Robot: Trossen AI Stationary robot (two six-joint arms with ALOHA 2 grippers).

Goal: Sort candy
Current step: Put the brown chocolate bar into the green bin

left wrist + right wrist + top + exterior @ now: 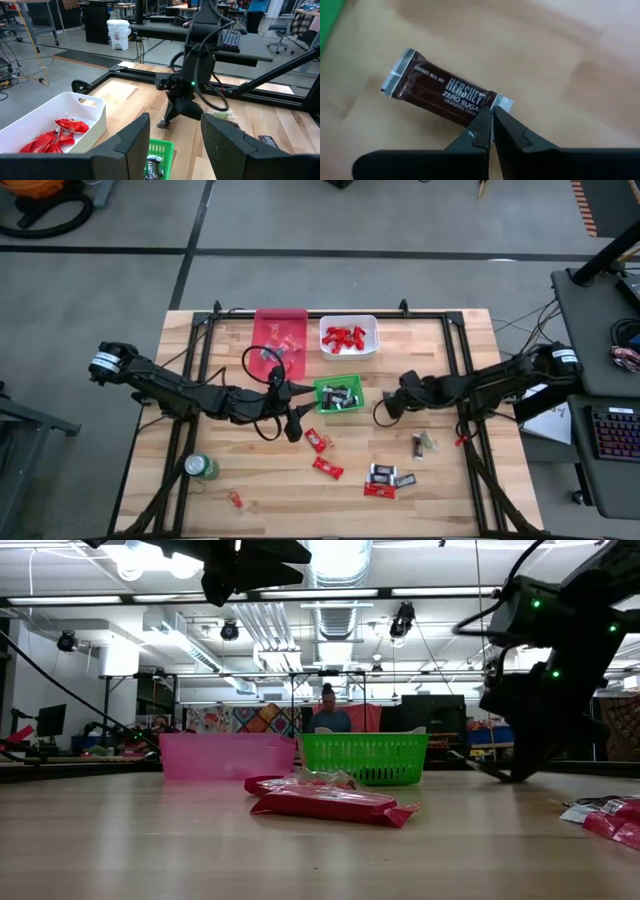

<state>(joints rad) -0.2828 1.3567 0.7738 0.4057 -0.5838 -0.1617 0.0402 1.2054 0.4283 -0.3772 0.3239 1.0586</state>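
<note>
The right gripper [492,131], fingers pinched together on the crimped end of a dark brown foil-wrapped chocolate bar [442,95], held it low beside the green plastic basket [340,394], likely for sorting; the left gripper [175,145] hovered open above that basket.

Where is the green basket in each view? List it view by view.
High view: green basket at table centre, between both arms.
Low view: middle, right of the pink bin.
Left wrist view: between that arm's fingers, partly cut off.
Right wrist view: only a green sliver, likely it.
Shared landmark: right arm.
</note>
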